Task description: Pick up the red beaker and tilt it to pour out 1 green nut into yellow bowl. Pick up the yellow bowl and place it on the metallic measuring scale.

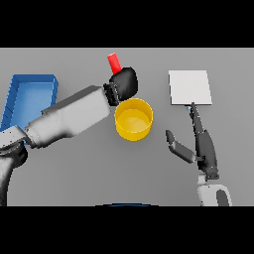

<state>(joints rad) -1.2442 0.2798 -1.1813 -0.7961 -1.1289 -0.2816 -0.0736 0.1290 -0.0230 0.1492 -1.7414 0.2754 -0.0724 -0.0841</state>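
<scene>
A: In the head view, we see the left robot hand [124, 82] reaching in from the lower left, its pale forearm crossing the grey worktop [89, 168] on a slant. The hand is closed round the red beaker [113, 62], which juts from the top of the fist and leans slightly to the left.

B: We agree, and only the beaker's upper part shows; the rest is hidden in the hand. We cannot see inside it from here.

A: The yellow bowl [133, 119] stands just below that hand, its far rim next to the knuckles. We cannot tell whether they touch. The bowl's inside looks plain yellow to us.

B: On the edges: the blue bin [27, 96] lies at the left, its right wall close to the forearm, and its near left corner is covered by the arm. The metallic measuring scale [190, 87], a pale square, lies flat at the upper right, well apart from the bowl.

A: We see bare worktop between bowl and scale, and a broad bare stretch in front of the bowl.

B: The right robot hand [198, 144] sits at the lower right with its fingers straight and relaxed, holding nothing. One fingertip reaches the near edge of the scale; its thumb points left toward the bowl.
</scene>
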